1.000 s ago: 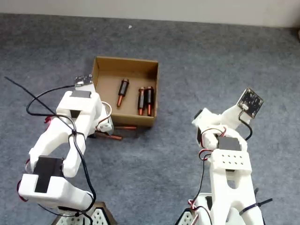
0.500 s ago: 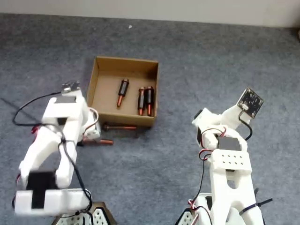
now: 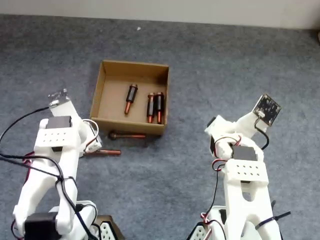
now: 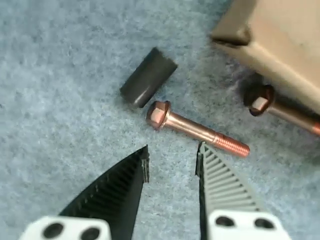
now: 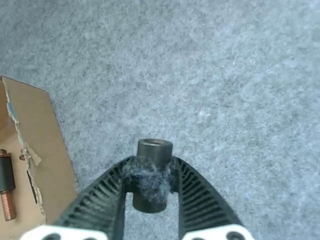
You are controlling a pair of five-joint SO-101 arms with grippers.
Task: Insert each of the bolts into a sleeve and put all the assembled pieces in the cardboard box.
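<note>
The left gripper (image 4: 172,150), jaws parted, hangs over a copper bolt (image 4: 197,129) on the carpet (image 4: 50,100), a black sleeve (image 4: 148,77) just beside its head and a second bolt (image 4: 260,100) just beside the cardboard box (image 3: 131,68) holding three assembled pieces (image 3: 154,106), while the right gripper (image 5: 151,167) grips another sleeve (image 5: 154,150).

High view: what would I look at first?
Likely the box mid-table, with three sleeved bolts inside. Next, two bare bolts lying just outside it, and a sleeve clamped in the right jaws.
</note>
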